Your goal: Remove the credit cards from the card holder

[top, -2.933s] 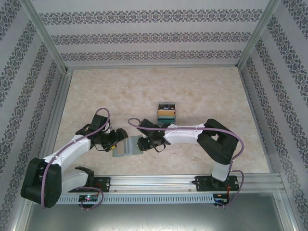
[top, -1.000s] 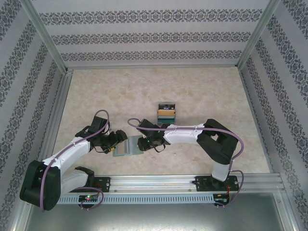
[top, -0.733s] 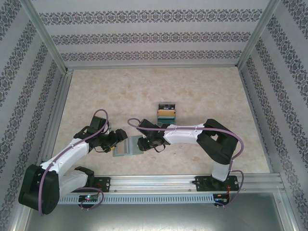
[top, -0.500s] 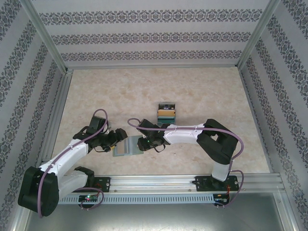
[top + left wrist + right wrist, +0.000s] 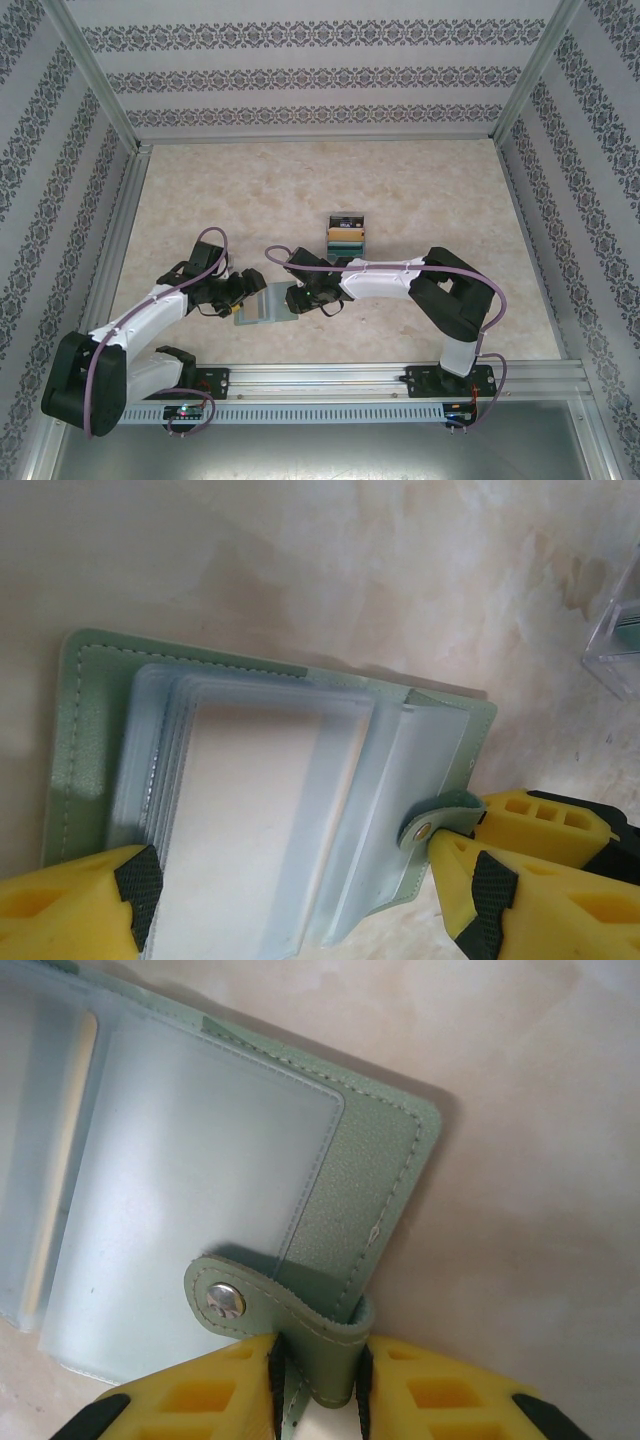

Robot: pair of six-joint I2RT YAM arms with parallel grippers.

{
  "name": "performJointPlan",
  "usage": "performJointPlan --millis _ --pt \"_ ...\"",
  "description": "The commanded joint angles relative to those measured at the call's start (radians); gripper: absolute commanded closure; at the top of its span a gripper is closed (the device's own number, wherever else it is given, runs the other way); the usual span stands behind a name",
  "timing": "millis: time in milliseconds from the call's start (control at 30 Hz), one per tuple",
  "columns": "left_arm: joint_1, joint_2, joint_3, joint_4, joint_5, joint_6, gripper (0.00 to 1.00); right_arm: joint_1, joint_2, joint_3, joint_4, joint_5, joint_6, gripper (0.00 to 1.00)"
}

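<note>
- Between the 2 grippers, the card holder [image 5: 262, 305] lies open on the worktop [image 5: 400, 180].
- Right gripper [image 5: 318, 1360] pinches narrowly on its snap tab [image 5: 260, 1305].
- Left gripper [image 5: 305, 905] stands wide, straddling the clear sleeves [image 5: 270, 810].
- Credit cards [image 5: 346, 236] sit beyond the right gripper, apart from the holder.

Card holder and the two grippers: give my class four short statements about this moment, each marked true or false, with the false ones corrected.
1. The right gripper is shut on the card holder at its snap strap. True.
2. The left gripper is clamped shut. False: its jaws stand wide open, one finger at each side of the clear sleeves.
3. The card holder lies folded closed. False: it lies open on the table, sleeves showing.
4. The credit cards sit farther from the arm bases than the card holder. True.
</note>
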Motion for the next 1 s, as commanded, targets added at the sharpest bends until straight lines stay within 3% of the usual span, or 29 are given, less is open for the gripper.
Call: performJointPlan --millis 0,467,733,867,967 --pt "-0.01 0.011 -0.016 0.019 0.014 0.004 0.17 0.034 0.052 -0.002 0.022 -0.041 0.018 0.71" --pt "-0.011 0.044 -0.043 0.159 0.142 -0.036 0.14 0.04 0.053 -0.002 0.022 -0.042 0.021 0.71" --pt "-0.012 0.04 -0.047 0.177 0.161 -0.041 0.09 0.042 0.051 -0.003 0.022 -0.041 0.023 0.71" --pt "-0.013 0.038 -0.048 0.185 0.166 -0.044 0.0 0.042 0.052 -0.003 0.023 -0.04 0.023 0.71" --pt "-0.014 0.027 -0.046 0.201 0.18 -0.053 0.0 0.041 0.051 -0.005 0.024 -0.039 0.024 0.71"
